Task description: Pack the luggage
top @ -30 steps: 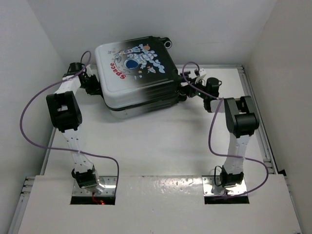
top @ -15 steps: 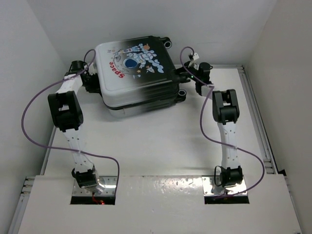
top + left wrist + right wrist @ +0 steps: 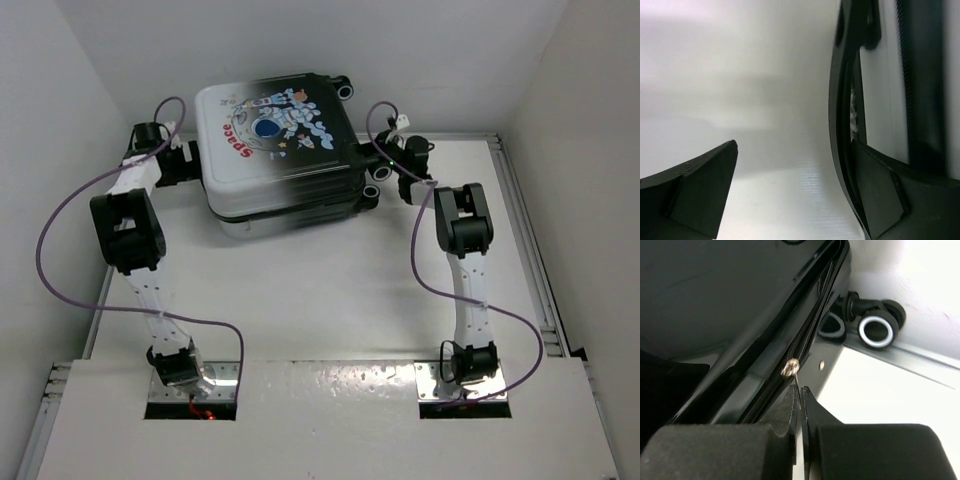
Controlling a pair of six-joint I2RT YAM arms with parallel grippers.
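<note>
White-to-black luggage [image 3: 275, 150] flat, casters [image 3: 370, 190] rightward

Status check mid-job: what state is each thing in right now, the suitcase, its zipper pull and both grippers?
luggage: closed, lying flat, printed shell up.
right gripper: shut on the zipper pull.
zipper pull: pinched, at the luggage's right-hand edge near a caster.
left gripper: open, beside the luggage's left side, holding nothing.
</note>
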